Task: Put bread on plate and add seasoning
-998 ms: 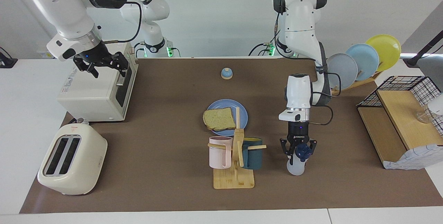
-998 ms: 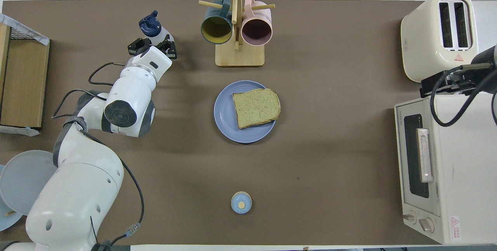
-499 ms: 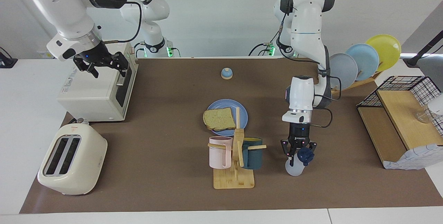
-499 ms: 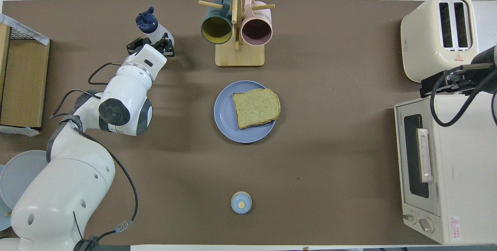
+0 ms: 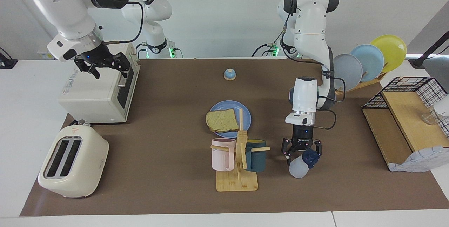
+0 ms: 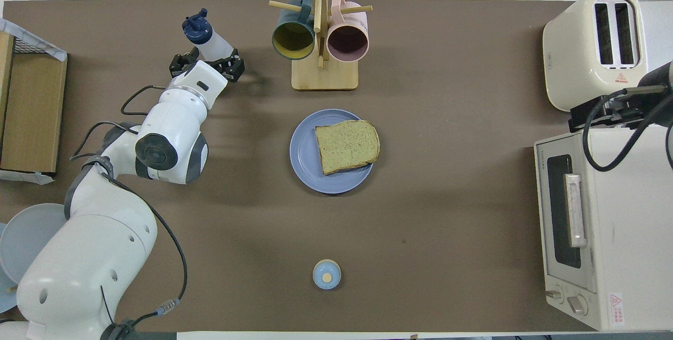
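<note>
The counter (image 5: 168, 199) is covered by a brown mat. At the right arm's end a white toaster oven (image 5: 100, 92) stands close to the robots, and a cream two-slot toaster (image 5: 73, 162) sits farther from them. At the left arm's end are a wooden shelf with a black wire basket (image 5: 408, 114) and a rack of upright plates (image 5: 368, 60).

Near the middle of the mat, the wooden mug stand (image 5: 238, 171) carries a pink mug (image 5: 222, 154) and a dark teal mug (image 5: 256, 155). Just nearer to the robots than the stand lies the blue plate (image 5: 245, 114). The bread (image 5: 221, 120) lies flat on it, toward the right arm's end, with one corner reaching slightly over the plate's rim.

The right gripper (image 5: 105, 66) hangs over the toaster oven's top, its fingers spread apart and holding nothing; that arm waits.

The left gripper (image 5: 301, 151) is low over the mat beside the mug stand, toward the left arm's end. Its fingers stand wide on either side of the seasoning (image 5: 301, 165), apparently clear of it. The bottle leans, its navy cap tipped toward the left arm's end, its base on the mat.

A small blue-topped bell (image 5: 229, 74) sits alone on the mat, nearer to the robots than the plate.
</note>
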Robot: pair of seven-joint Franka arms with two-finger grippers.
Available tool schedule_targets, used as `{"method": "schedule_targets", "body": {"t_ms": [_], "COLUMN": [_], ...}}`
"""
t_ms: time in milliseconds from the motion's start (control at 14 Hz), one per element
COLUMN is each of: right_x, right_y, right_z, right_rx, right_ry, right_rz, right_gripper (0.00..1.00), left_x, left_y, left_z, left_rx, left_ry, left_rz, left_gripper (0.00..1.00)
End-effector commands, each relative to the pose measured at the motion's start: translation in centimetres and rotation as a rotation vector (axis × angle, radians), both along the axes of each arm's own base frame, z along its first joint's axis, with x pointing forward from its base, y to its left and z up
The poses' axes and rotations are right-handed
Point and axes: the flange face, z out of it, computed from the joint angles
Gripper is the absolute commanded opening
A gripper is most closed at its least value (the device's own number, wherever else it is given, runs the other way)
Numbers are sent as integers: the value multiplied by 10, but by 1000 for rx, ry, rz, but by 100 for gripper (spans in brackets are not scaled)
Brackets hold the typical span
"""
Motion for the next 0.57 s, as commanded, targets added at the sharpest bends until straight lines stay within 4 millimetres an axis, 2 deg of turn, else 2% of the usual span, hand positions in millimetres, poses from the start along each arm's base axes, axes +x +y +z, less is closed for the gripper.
{"method": "schedule_targets", "body": {"t_ms": [0,143,356,499], "right_x": [-6,-6,-6,-6], "right_y": [-4,-4,-4,-4], "right_z": [1,2,2,2], "right_rx": [-9,-9,-9,-9], "right_ry": [-5,-7,-7,-7], "right_rz": [15,14,15,15], "right_gripper": [100,100,100,100], "left_x": [-5,-22,-51,-76], "left_y": [0,8,19,2], "left_z": [-2,4,25,35], "left_rx": [-12,-23,-42,-52], "left_ry": [10,6,26,54], "left_rz": [3,8,19,-13], "left_gripper": [100,100,100,100]}}
